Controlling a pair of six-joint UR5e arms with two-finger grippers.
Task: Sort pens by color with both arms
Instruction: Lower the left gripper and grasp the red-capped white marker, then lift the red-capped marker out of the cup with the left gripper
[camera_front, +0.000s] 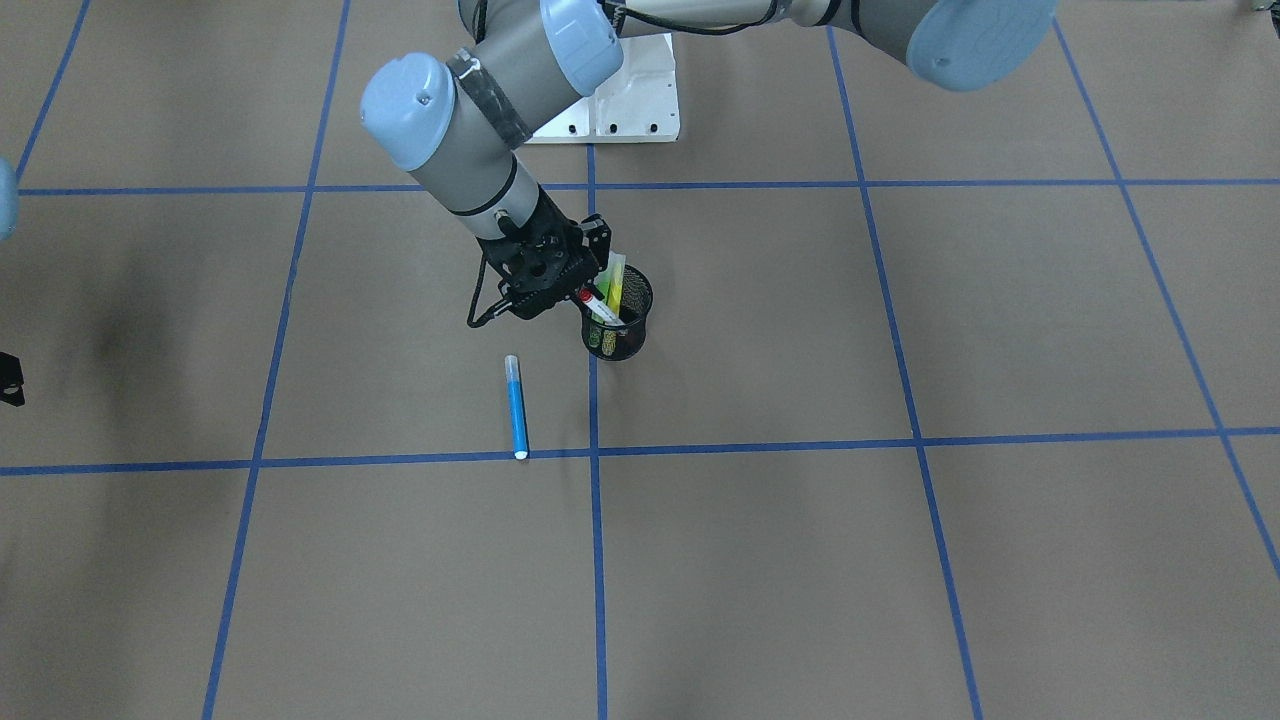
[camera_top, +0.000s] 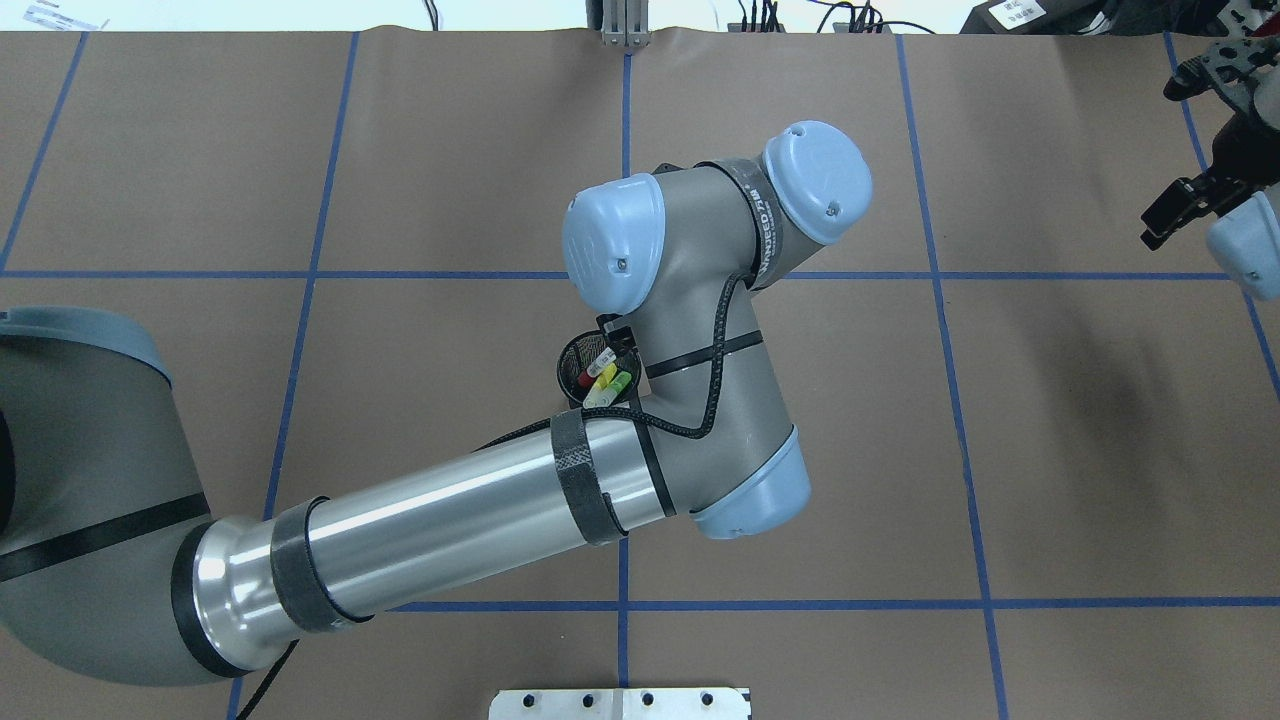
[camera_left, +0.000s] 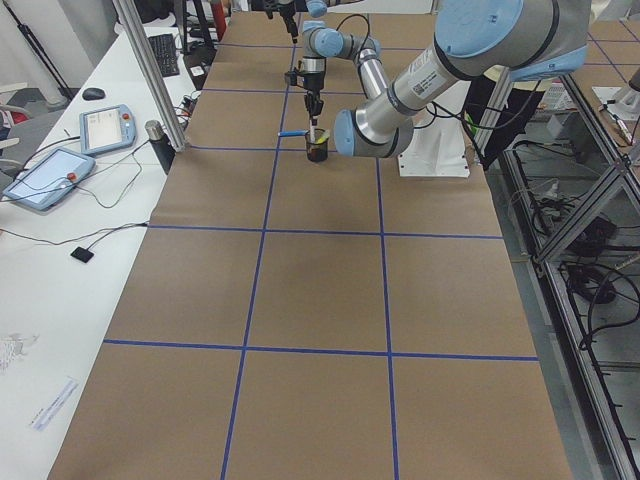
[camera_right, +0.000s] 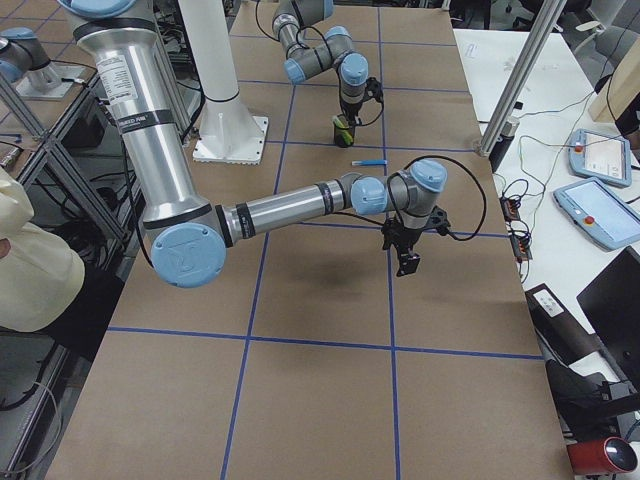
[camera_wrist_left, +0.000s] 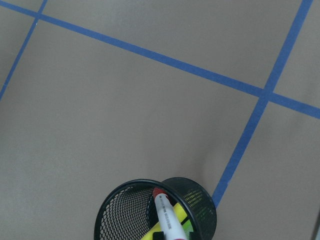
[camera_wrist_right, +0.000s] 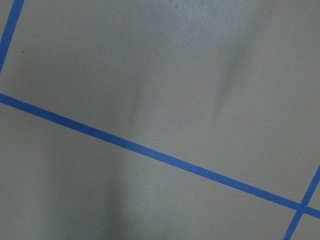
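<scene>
My left gripper (camera_front: 588, 288) hangs over the black mesh cup (camera_front: 622, 342) and is shut on the top of the white pen with red ends (camera_front: 598, 308), whose lower part is inside the cup. The left wrist view shows this pen (camera_wrist_left: 167, 220) rising out of the cup (camera_wrist_left: 125, 210). A yellow pen (camera_top: 600, 381) and a green pen (camera_top: 617, 385) stand in the same cup. The blue pen (camera_front: 517, 407) lies flat on the table in front of the cup. My right gripper (camera_top: 1205, 70) hovers far off to the right, open and empty.
The table is brown paper with a grid of blue tape lines (camera_front: 594, 560). The white pedestal base (camera_front: 630, 100) stands behind the cup. My left forearm (camera_top: 450, 530) hides the table beside the cup in the overhead view. Tablets and cables lie on a side bench (camera_left: 60, 170).
</scene>
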